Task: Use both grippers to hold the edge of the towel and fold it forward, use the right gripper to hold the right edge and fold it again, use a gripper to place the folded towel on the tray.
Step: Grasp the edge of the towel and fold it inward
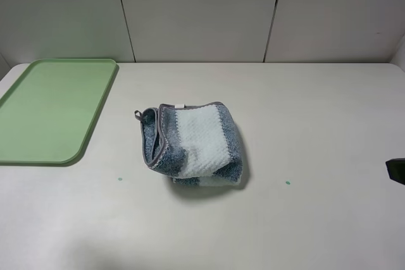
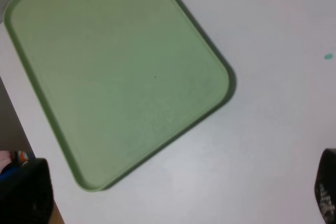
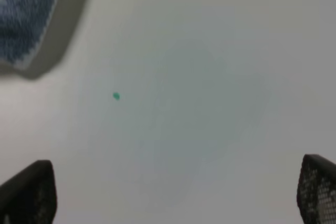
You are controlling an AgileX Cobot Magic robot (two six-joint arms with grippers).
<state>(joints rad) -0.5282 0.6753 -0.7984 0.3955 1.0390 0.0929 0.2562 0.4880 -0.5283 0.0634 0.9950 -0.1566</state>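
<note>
Towel point(image 1: 193, 147) lies folded and bunched mid-bench, off the tray point(image 1: 50, 109), which sits at the far left corner. Left gripper point(image 2: 176, 192) is spread wide, holding nothing, over bare bench beside the tray's corner. Right gripper point(image 3: 173, 190) is also spread wide, empty, near the bench's right edge.

Only scraps of the robot are being shown. The right gripper point(image 3: 172, 188) is being seen as two matte black fingers point(image 3: 316, 187), pads dotted in a fine grid. The left gripper point(image 2: 176, 188) is being glimpsed as blurred black finger ends point(image 2: 25, 192), one faintly speckled. A black arm corner point(image 1: 396, 170) is being caught at the high view's edge.
</note>
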